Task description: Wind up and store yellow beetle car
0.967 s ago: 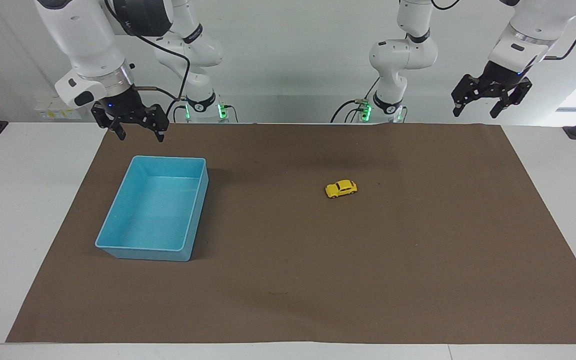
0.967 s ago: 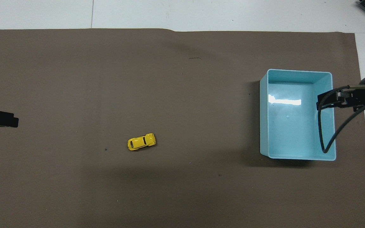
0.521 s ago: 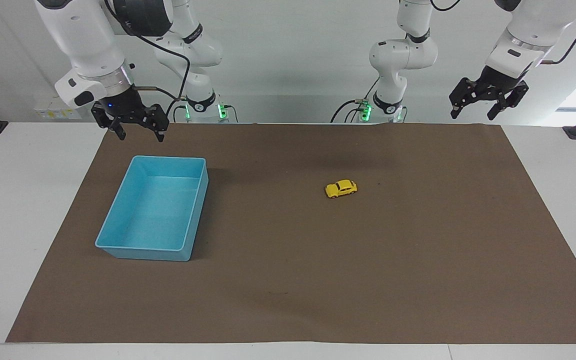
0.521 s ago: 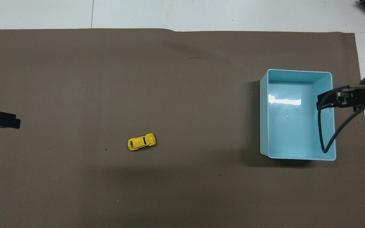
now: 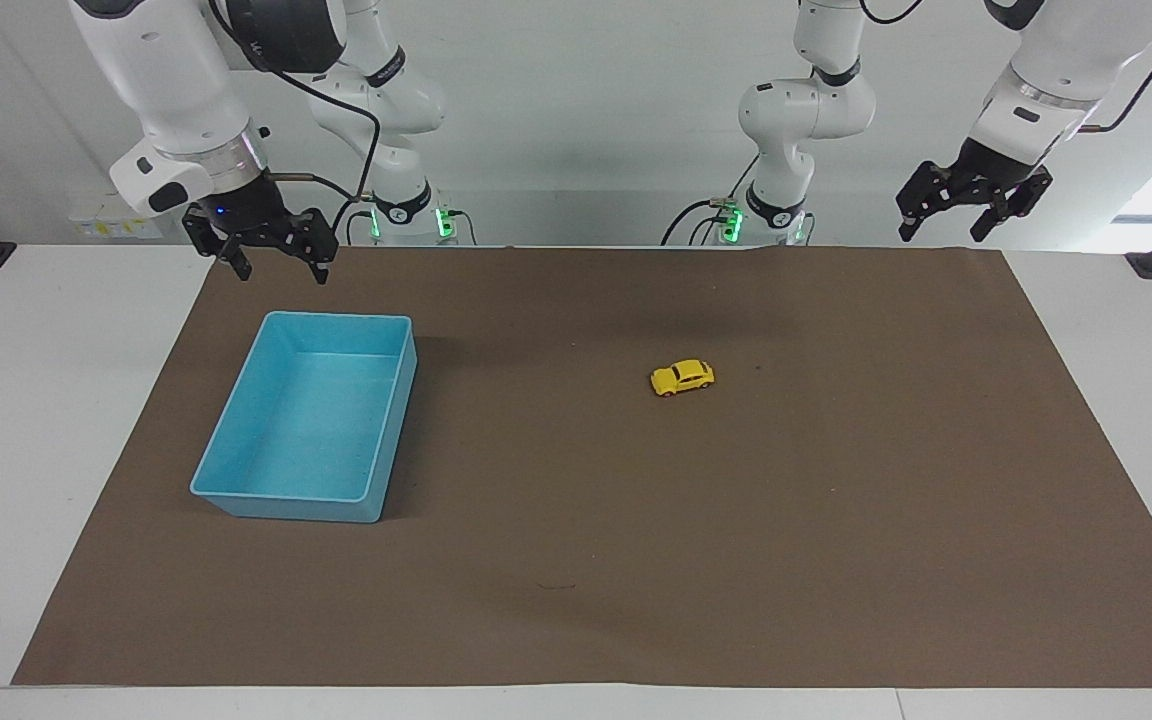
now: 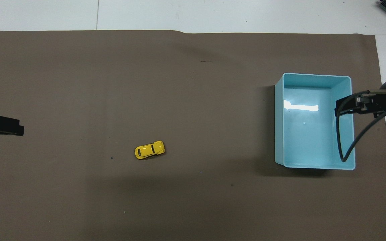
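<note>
The yellow beetle car [image 5: 682, 377] [image 6: 149, 149] stands on its wheels on the brown mat, near the middle of the table, with nothing touching it. A light blue bin [image 5: 301, 496] [image 6: 279, 120] sits on the mat toward the right arm's end and holds nothing. My right gripper [image 5: 279, 268] [image 6: 337, 108] hangs open in the air by the bin's rim, apart from it. My left gripper [image 5: 939, 228] [image 6: 18, 126] hangs open and empty over the mat's edge at the left arm's end, well away from the car.
The brown mat [image 5: 736, 560] covers most of the white table [image 5: 26, 400]. A black cable [image 6: 338, 140] from the right arm loops over the bin in the overhead view.
My left gripper has crept a little from its end of the table toward the car. The right arm, the car and the bin have not moved.
</note>
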You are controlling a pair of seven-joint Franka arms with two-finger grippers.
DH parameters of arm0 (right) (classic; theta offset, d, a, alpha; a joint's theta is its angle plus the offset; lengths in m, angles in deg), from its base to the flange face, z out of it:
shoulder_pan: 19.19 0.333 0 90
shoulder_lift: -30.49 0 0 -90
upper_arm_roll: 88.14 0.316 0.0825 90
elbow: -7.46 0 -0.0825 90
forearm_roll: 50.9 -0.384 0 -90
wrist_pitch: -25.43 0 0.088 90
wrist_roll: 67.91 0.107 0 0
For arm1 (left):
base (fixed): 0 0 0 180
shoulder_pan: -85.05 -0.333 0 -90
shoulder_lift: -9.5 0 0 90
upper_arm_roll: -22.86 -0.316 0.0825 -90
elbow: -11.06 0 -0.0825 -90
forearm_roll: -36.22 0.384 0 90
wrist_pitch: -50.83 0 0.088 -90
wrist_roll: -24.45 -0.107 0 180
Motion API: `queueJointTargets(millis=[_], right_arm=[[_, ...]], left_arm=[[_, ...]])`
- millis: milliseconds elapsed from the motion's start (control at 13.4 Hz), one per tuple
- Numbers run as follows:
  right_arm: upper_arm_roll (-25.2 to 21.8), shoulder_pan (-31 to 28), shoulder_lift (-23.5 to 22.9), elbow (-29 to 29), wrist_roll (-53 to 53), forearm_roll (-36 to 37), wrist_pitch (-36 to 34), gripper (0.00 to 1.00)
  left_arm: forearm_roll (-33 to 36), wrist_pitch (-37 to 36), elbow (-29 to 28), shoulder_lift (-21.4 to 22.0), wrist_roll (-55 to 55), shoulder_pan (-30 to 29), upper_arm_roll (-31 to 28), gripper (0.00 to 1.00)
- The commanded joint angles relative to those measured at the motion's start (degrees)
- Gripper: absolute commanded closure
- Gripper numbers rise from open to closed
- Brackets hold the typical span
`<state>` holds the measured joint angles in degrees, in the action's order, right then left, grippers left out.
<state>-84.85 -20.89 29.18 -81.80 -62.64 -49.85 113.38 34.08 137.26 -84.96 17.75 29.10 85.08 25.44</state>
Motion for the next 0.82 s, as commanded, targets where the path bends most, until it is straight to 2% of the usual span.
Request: queueJointTargets(millis=[0,223,446,744], right_arm=[[0.2,-0.7,0.6,-0.2,-1.1,-1.0,-0.2,0.0],[0.2,-0.7,0.6,-0.2,-1.1,-1.0,-0.1,0.0],[0.2,-0.7,0.6,-0.2,-1.1,-1.0,-0.1,0.0],[0.2,-0.7,0.6,-0.2,-1.1,-1.0,-0.1,0.0]], left_arm=[[-0.3,0.1,-1.7,0.7,5.7,-0.4,0.5,0.0],[-0.6,0.5,-1.8,0.4,11.6,-1.2,0.5,0.0],[-0.8,0.5,-1.6,0.2,24.9,-0.8,0.6,0.0],[-0.8,0.5,-0.1,-0.1,35.7,-1.3,0.5,0.0]])
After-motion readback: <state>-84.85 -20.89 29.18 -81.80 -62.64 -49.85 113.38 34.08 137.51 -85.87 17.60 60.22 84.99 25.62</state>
